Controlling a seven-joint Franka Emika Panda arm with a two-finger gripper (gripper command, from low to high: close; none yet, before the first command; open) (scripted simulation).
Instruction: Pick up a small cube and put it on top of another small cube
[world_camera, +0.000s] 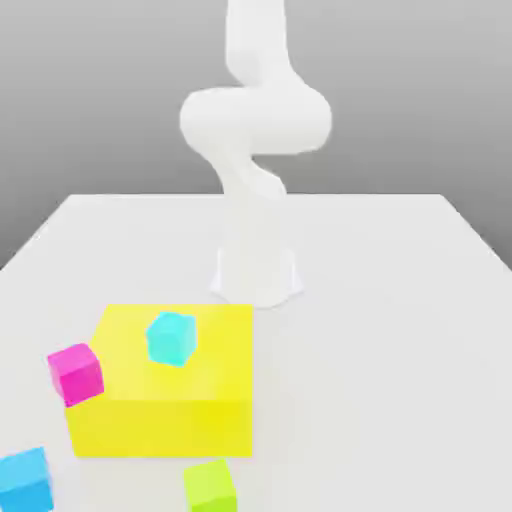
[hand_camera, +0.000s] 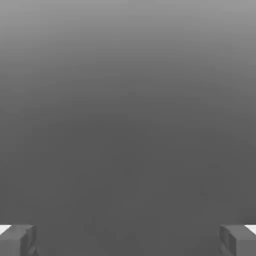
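Small cube (world_camera: 209, 486) cut off, fingers (hand_camera: 17, 241) spread

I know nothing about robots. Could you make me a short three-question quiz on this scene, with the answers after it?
1. True or false: the lime-green cube sits on top of the yellow block.
2. Which small cube rests near the middle of that block's top? A) magenta B) cyan C) lime-green
3. Fill in: in the hand view the gripper has its fingers spread ____.

Key:
1. False; it lies on the table, in front of the block.
2. B; a cyan cube is near the middle, while the magenta cube is on top at the block's left edge.
3. Apart, with nothing between them.
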